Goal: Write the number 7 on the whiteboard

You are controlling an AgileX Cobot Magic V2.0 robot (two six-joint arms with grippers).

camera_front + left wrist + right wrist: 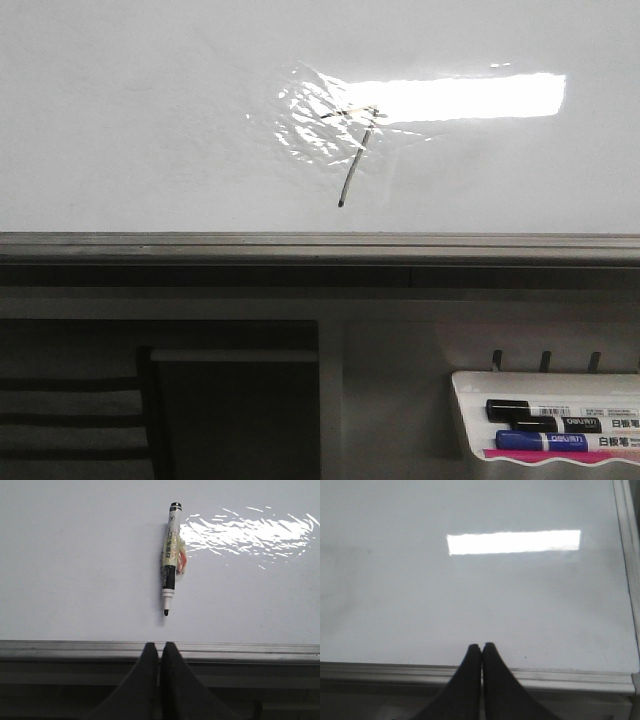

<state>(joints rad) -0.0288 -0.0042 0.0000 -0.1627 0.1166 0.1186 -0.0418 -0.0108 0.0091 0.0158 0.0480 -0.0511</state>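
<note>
Glossy white whiteboard fills most of the front view, grey metal lower rim along its near edge. Number 7 sits right of centre on the board, partly inside the wrinkled glare patch: short top stroke, then a longer slanted downstroke, thin and a bit broken. Looks written already, so I'd judge the task at or near done.

Left wrist view: a black-capped marker lies on the board w/ its tip uncapped and pointing toward the rim, yellowish tape and an orange bit wrapped round the barrel, prob. a grip aid so the fingers can hold it firm. It lies loose, nothing holding it, well apart from the left gripper. That gripper's fingers are pressed together, holding nothing, hanging over the rim just off the board.

Right gripper likewise: fingers closed tight on nothing, sitting over the rim w/ bare board beyond and the board's side frame at the edge.

White marker tray below the board, lower right in front view, w/ a black marker and a blue marker stored in it, spares kept off the writing area.
</note>
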